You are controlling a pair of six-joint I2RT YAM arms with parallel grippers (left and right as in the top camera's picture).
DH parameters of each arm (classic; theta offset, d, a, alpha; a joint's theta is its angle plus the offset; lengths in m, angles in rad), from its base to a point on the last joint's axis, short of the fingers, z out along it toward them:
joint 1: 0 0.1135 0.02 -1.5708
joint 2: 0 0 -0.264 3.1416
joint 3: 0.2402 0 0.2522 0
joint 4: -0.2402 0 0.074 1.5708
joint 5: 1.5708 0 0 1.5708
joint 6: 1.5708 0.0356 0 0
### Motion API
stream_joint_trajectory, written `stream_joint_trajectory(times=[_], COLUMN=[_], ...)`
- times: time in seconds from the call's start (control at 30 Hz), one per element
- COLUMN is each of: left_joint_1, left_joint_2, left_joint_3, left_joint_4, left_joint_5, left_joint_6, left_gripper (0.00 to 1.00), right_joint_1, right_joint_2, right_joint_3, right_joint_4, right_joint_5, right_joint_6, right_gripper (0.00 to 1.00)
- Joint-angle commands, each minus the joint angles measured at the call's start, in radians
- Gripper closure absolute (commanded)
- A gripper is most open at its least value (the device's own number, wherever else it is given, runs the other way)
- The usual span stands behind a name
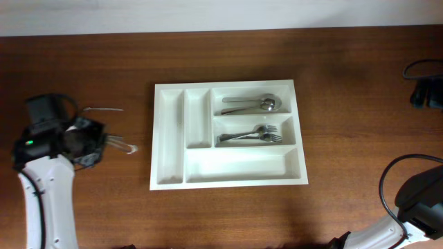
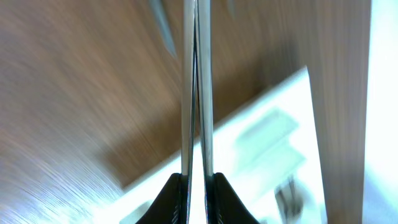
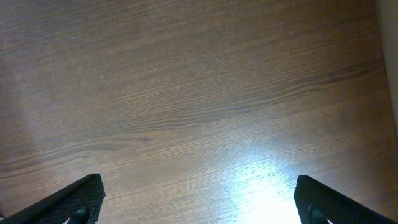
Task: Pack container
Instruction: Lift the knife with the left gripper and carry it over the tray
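A large white container [image 1: 168, 138] of smooth moulded plastic is seen at the centre of the overhead view, on a table [image 1: 332, 62] of brown wood with a fine grain. Its outline is rectangular, and its long axis runs left to right across the frame, tilted only slightly. Two narrow compartments are set upright at its left; three wide ones are stacked at its right. Polished spoons [image 1: 252, 104] are laid in the uppermost wide compartment and forks [image 1: 250, 136] in the middle one, all lengthwise with the tray. The left arm, a white shell ending in a black wrist, is raised from the lower left edge, and the left gripper [image 1: 111, 144] is pointed right toward the container's left wall, near it but apart. Its black fingers [image 2: 176, 198] are closed tightly on two slim metal utensils [image 2: 198, 93] – flat, bright strips pressed side by side, their kind not to be told. A thin loose utensil [image 1: 104, 108] is left on the wood just above that gripper. The right arm is folded in the lower right corner, and in its wrist view the right gripper [image 3: 199, 202] is held spread wide – empty – over bare wood with a patch of glare.
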Motion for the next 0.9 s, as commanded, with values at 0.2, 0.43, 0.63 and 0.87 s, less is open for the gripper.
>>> stream_joint_trajectory(times=[0.2, 0.43, 0.63, 0.87], left_joint_1=[-0.316, -0.558, -0.708, -0.771], left_joint_2=[-0.022, -0.022, -0.022, -0.021], left_joint_3=[0.010, 0.010, 0.010, 0.010], left_joint_4=[0.044, 0.229, 0.303, 0.293], left_joint_5=[0.071, 0.071, 0.021, 0.026], left_joint_6=[-0.012, 0.204, 0.394, 0.392], left_gripper=[0.98, 0.98, 0.97, 0.92], right_joint_1=[-0.006, -0.006, -0.006, -0.006], right_joint_2=[-0.001, -0.001, -0.001, -0.001], right_joint_3=[0.000, 0.000, 0.000, 0.000], right_joint_4=[0.000, 0.000, 0.000, 0.000], right_joint_5=[0.009, 0.008, 0.008, 0.008], right_joint_6=[0.008, 0.008, 0.008, 0.008], right_gripper=[0.01, 0.01, 0.01, 0.01])
